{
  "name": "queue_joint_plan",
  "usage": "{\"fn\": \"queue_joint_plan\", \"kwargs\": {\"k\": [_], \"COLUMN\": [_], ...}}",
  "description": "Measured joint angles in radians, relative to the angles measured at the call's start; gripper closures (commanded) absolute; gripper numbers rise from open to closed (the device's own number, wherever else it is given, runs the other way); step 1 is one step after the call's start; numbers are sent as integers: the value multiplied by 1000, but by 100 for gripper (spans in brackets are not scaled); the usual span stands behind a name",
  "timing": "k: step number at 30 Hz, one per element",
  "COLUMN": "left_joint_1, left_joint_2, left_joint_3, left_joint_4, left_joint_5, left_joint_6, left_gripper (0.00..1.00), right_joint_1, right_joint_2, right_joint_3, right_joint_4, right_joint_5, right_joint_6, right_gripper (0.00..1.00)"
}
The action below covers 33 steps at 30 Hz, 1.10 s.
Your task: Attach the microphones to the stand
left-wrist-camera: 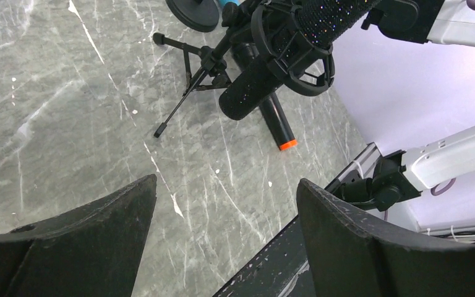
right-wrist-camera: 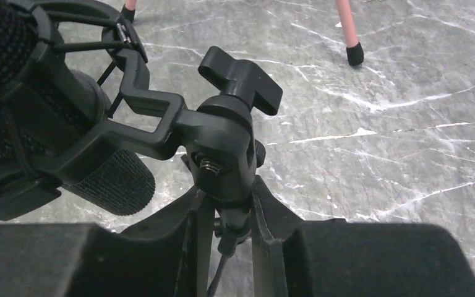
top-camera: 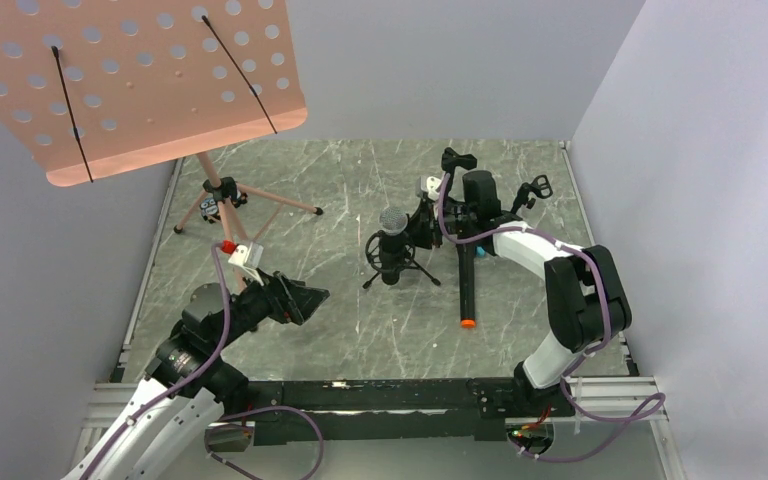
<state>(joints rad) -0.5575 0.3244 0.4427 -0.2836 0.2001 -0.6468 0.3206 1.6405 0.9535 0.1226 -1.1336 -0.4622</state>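
Bracing the stand (right-wrist-camera: 222, 139) mid-worktop — my right gripper (right-wrist-camera: 226, 213) pinched on its stem. Silver-mesh microphone (top-camera: 392, 222) already sits mounted on it; orange-ended microphone (top-camera: 466, 285) lies flat just beside. My left gripper (left-wrist-camera: 226, 182) gapes wide, empty — next job, I judge: lifting that one.

Both arms have white links and black joints. A purple cable (top-camera: 228, 305) runs along the left arm (top-camera: 195, 345), another along the right arm (top-camera: 580, 295). The left gripper (left-wrist-camera: 226, 182) has broad, black, rough-textured fingers (left-wrist-camera: 80, 247). A red knob (top-camera: 227, 246) marks its wrist.
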Motion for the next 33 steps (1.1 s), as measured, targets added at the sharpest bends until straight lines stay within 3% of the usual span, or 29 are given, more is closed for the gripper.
{"fn": "queue_joint_plan", "kwargs": {"k": [10,15,21,27,33], "left_joint_1": [0,0,0,0,0], "left_joint_2": [49,80,87,89,89], "left_joint_3": [24,71,97,97,97], "left_joint_4": [-26,-37,-39,-37,-39], "left_joint_5": [-19,-34,-58,-85,-101], "left_joint_6": [18,37,44,31,25], "left_gripper": [13,13,13,14,13], "right_joint_1": [48,55,55,56,52], "right_joint_2": [57,266,491,606,691], "right_joint_3": [39,305,676,847,892], "right_joint_4": [144,162,66,72,135], "right_joint_5": [90,143,267,384,435], "right_joint_6": [132,248,254,270,329], "right_gripper": [99,99,98,96,92]}}
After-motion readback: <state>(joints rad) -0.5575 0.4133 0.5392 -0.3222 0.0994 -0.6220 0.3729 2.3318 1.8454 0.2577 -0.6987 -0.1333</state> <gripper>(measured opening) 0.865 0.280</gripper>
